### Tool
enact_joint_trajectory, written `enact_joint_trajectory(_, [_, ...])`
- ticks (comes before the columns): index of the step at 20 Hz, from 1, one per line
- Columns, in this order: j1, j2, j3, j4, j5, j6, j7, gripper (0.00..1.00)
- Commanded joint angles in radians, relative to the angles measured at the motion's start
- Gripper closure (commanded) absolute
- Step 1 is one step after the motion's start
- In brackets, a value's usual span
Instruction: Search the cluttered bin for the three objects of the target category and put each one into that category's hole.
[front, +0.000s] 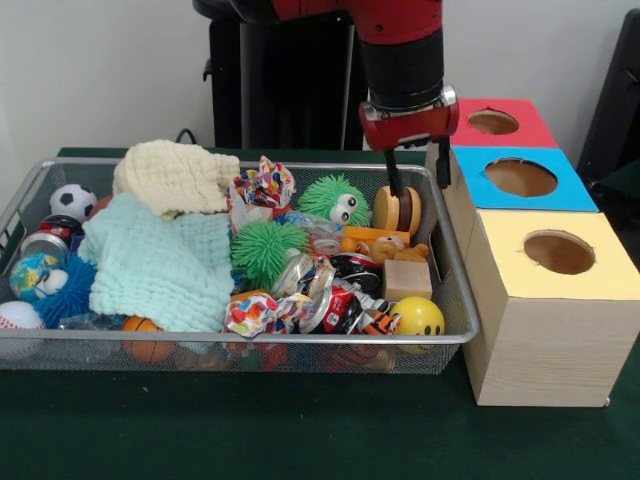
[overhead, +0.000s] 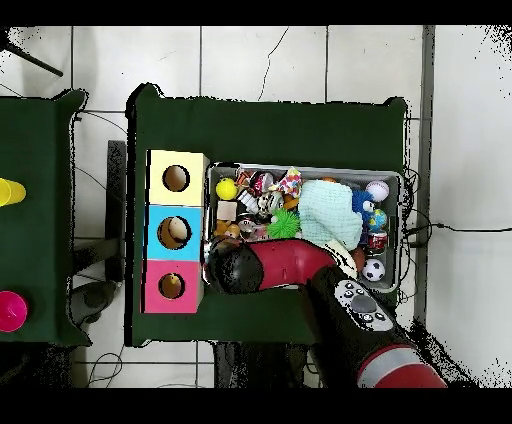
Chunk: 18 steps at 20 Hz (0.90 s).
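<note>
The silver wire-mesh bin (front: 455, 340) is full of toys and cloths; it also shows in the overhead view (overhead: 305, 168). A small tan-brown plush, seemingly the teddy bear (front: 386, 247), lies half buried near the bin's right end. I see no yellow duck and no third plush. My gripper (front: 416, 182) hangs over the bin's far right corner, just above a toy hamburger. It is open and holds nothing. In the overhead view the arm (overhead: 300, 262) hides the gripper.
Three wooden boxes with round holes stand right of the bin: yellow top (front: 560, 255), blue top (front: 520, 178), red top (front: 495, 122). In the bin are a mint cloth (front: 160, 265), a cream cloth (front: 175, 175), green spiky balls (front: 265, 248), a smiley ball (front: 418, 316), a wooden block (front: 408, 278) and crumpled wrappers.
</note>
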Motion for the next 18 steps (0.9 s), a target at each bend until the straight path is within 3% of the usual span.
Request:
enact_joint_trajectory(1, [0.044, -0.01, -0.103, -0.127, -0.085, -0.104, 0.088, 0.0])
enact_joint_trajectory(11, [0.023, -0.032, -0.08, -0.136, -0.091, -0.052, 0.003, 0.0])
enact_joint_trajectory(15, [0.031, -0.012, -0.103, -0.161, -0.121, -0.026, -0.032, 0.0])
enact_joint_trajectory(18, [0.04, 0.012, -0.126, -0.175, -0.15, -0.063, -0.021, 0.0])
